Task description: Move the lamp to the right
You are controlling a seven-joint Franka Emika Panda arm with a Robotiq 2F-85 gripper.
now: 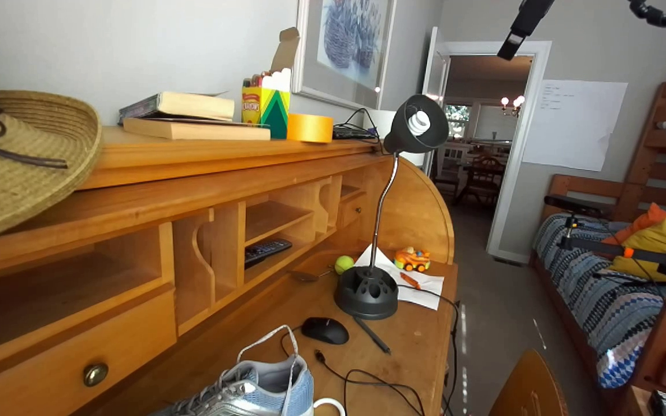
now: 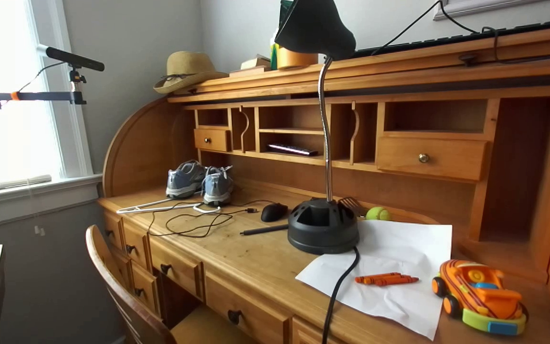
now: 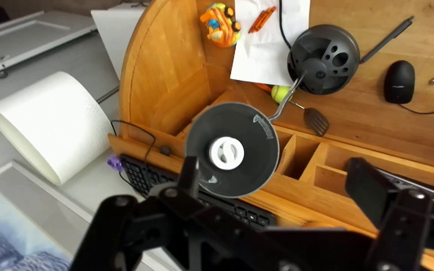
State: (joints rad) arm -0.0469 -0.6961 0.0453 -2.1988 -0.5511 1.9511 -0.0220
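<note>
Two fingers (image 3: 365, 192) of your gripper (image 3: 275, 165) stand wide apart in the wrist view, gap empty, clear of the lamp head (image 3: 254, 150). Black desk lamp (image 2: 322, 236) upright on the roll-top desk (image 2: 256, 253); in an exterior view you have it right of the computer mouse (image 2: 274, 212), left of and farther than the toy car (image 2: 482, 291).

In an exterior view, the camera looks down along the desk (image 1: 420, 346), with the straw hat (image 1: 32, 138) close at the left edge and the door frame (image 1: 518, 144) distant, right of centre. In an exterior view, the lamp (image 2: 322, 234) stands near at centre, cropped at the top, and the camera faces toward the window (image 2: 3, 143) at left. Both exterior views, from roughly opposite ends, share lamp, straw hat, toy car (image 2: 482, 296) and mouse (image 1: 325, 330). The wrist view looks steeply down on the lamp, gripper (image 3: 273, 173) entering from the bottom; it shares lamp, toy car and mouse with them.
</note>
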